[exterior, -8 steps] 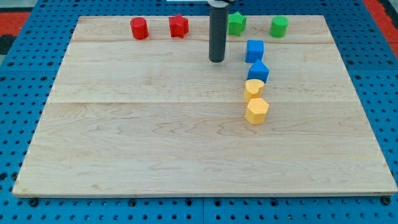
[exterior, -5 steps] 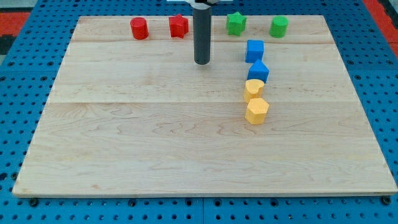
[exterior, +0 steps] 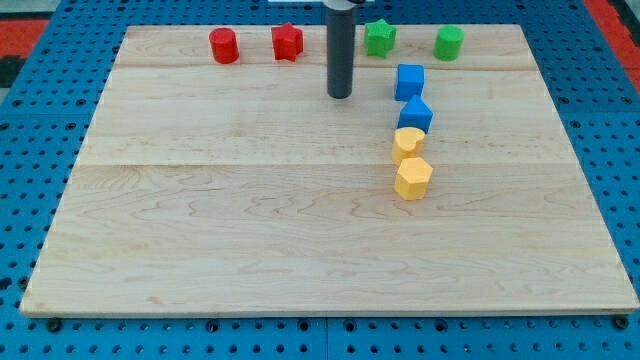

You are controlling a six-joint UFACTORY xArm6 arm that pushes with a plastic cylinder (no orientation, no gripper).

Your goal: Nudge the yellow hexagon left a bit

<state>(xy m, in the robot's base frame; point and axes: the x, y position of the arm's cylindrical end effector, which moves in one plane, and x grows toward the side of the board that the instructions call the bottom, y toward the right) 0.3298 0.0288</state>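
The yellow hexagon [exterior: 413, 178] lies right of the board's middle. A second yellow block [exterior: 407, 143], rounded in shape, touches it from above. My tip [exterior: 340, 95] rests on the board near the view's top, up and to the left of the yellow hexagon and well apart from it. It is left of the blue cube [exterior: 409, 81].
A second blue block [exterior: 415, 114] sits between the blue cube and the rounded yellow block. Along the top edge stand a red cylinder [exterior: 224, 45], a red star [exterior: 287, 42], a green star [exterior: 379, 37] and a green cylinder [exterior: 448, 42]. The wooden board [exterior: 200, 220] lies on a blue pegboard.
My tip first slid left, then back to the right and slightly up. No block has moved.
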